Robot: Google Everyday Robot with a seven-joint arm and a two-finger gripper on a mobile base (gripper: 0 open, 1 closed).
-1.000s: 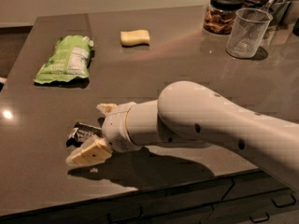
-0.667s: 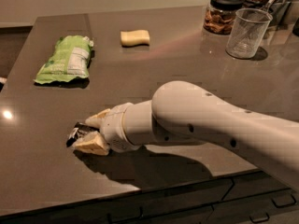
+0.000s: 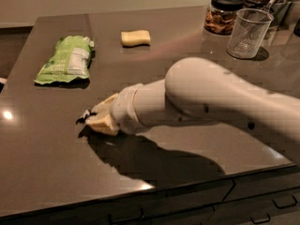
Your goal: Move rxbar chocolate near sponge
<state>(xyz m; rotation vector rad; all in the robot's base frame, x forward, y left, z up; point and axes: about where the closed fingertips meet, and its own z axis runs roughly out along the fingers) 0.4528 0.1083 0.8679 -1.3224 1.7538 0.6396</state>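
The cream fingers (image 3: 106, 108) are drawn close together and pinch one end of the rxbar chocolate (image 3: 85, 116); only a short dark tip of the bar with a fleck of white shows, poking out on the side away from the arm; the rest is hidden between the fingers; the bar lies low at the dark countertop (image 3: 47, 163), in front of the green bag (image 3: 67, 60) and nearer the camera than it; whether it rests on the surface or is just clear of it I cannot tell.

The gripper (image 3: 94, 118) sits low over the counter, a little to the right of the green bag's near end, pointing left; behind it a pale round wrist cuff (image 3: 127, 110) joins the thick white arm (image 3: 201, 95), which runs nearly level, widens into a bulbous joint and leaves at the right edge; its shadow falls on the counter beneath, towards the front edge.

The sponge (image 3: 136, 37) lies flat to the right of the green bag's far end, well apart from the bar; further right of the bag, towards the far corner, stand a clear cup (image 3: 248, 33) and a black-lidded jar (image 3: 224, 13).

The green bag carries a white printed panel; its wording cannot be read; no writing on the bar's exposed tip is legible.
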